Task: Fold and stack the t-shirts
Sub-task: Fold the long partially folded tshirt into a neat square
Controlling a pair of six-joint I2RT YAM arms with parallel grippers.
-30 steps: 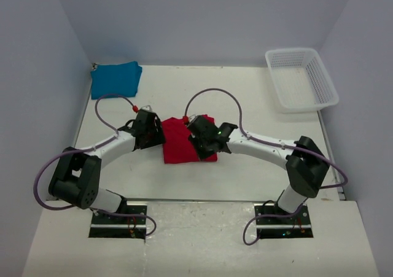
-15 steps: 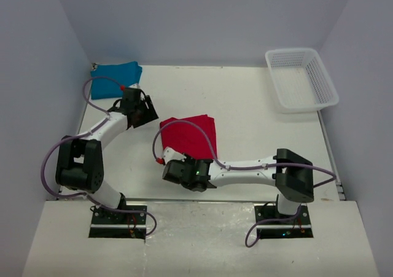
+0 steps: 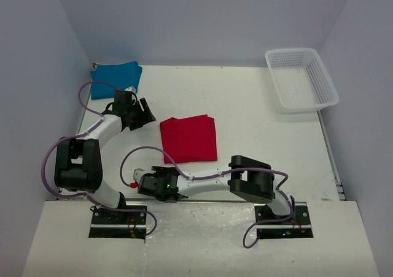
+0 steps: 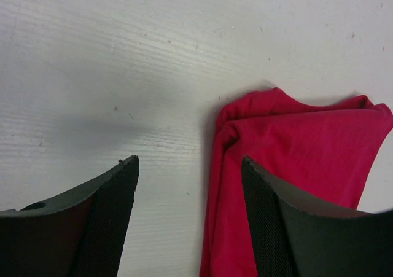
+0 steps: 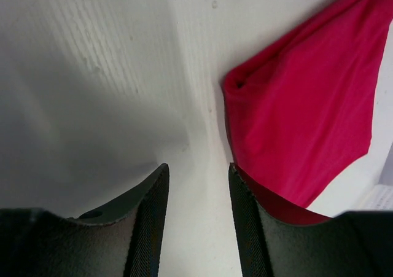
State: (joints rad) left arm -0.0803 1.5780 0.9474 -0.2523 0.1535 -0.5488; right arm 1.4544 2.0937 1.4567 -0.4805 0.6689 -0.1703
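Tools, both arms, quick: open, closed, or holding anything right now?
Left tool: open, holding nothing.
Right tool: open, holding nothing.

red t-shirt (image 3: pixel 188 139): folded into flat rectangle, lay at centre of table (image 3: pixel 258 136) | teal-blue t-shirt (image 3: pixel 115 79): folded, lay flat at far-left corner, well apart

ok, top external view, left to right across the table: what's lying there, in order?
teal-blue t-shirt → red t-shirt → white mesh basket
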